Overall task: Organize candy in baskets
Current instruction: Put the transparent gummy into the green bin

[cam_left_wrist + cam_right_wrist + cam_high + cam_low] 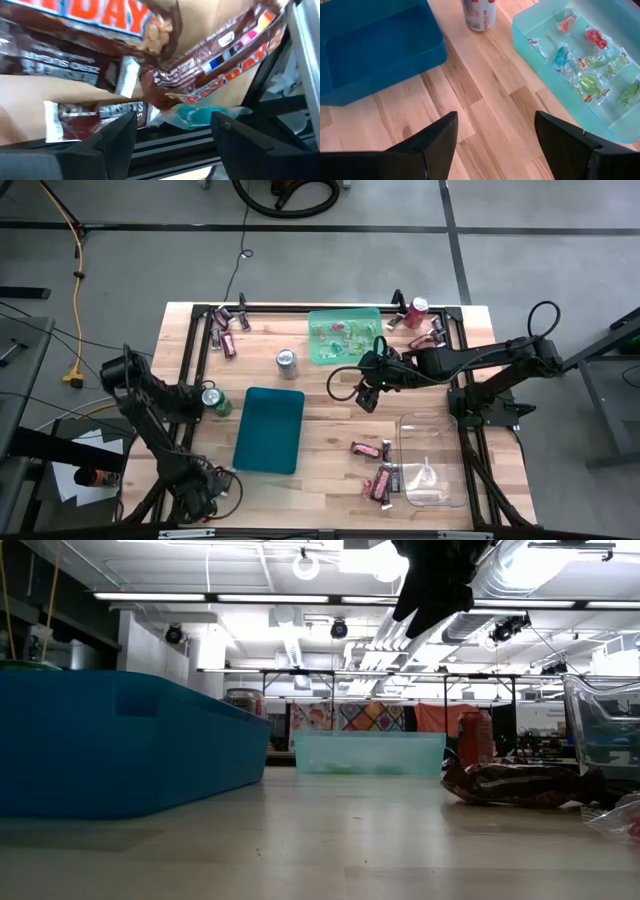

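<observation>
Teal basket [269,430]; light green basket [343,334]; brown-wrapped candy [75,70]; silver can [287,363]

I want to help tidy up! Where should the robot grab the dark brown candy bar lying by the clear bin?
Probably across the middle of the dark brown wrapped candy bar, pinching its narrow width from straight above: it lies flat on the wooden table, so its sides offer little to hold.

Dark jointed arms — black cables

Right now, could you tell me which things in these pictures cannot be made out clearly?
- Teal bin contents: low view, its own wall hides them.
- Left tool: high view, lost under its arm at the table's near edge.
- Clear bin contents: high view, too faint.
- Candy bars: left wrist view, cut off by the frame.
</observation>
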You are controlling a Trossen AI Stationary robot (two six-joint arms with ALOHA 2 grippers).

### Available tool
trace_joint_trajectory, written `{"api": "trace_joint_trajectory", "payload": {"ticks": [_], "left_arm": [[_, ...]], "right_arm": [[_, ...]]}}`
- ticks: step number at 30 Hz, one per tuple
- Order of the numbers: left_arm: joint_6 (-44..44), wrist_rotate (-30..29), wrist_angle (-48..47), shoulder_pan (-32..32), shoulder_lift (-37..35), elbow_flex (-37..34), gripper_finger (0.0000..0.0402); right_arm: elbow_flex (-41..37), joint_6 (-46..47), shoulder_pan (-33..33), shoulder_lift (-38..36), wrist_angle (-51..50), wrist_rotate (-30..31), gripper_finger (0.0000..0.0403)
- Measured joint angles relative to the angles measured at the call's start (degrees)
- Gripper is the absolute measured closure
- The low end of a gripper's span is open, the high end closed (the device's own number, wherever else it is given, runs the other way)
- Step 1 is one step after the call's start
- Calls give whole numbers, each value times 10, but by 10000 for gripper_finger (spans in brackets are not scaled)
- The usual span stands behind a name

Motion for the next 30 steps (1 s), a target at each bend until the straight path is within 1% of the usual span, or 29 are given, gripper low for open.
{"api": "trace_joint_trajectory", "payload": {"ticks": [4, 7, 9, 10, 13, 14, 18, 21, 24, 26, 28, 30], "left_arm": [[9, 17, 11, -7, 22, 0, 162], [9, 21, 11, -9, 35, 1, 182], [9, 21, 11, -9, 37, 1, 221], [10, 20, 11, -9, 35, 1, 249], [10, 17, 12, -4, 18, -1, 362], [9, 17, 11, -2, 10, -1, 380], [11, 18, -5, 17, -38, -1, 397], [25, 19, -8, 43, -101, 2, 399], [35, 6, -8, 89, -172, 11, 401], [42, -36, -7, 133, -216, 22, 401], [65, -106, -5, 190, -248, 34, 401], [118, -178, 10, 253, -263, 48, 401]], "right_arm": [[0, 0, 0, 0, 0, 4, 143], [0, 0, 0, 0, -3, 4, 143], [0, 0, 0, 0, -6, 4, 143], [0, 0, 0, 0, -8, 4, 143], [0, 0, 0, 0, -9, 4, 143], [0, -1, 0, 0, -9, 4, 143], [0, -12, 0, 0, -9, 12, 143], [0, -15, 0, 0, -7, 14, 143], [0, -15, 0, -1, 2, 12, 143], [0, -14, 0, -6, 9, 9, 143], [0, -13, 0, -16, 18, 9, 143], [0, -8, 0, -28, 27, 9, 143]]}}
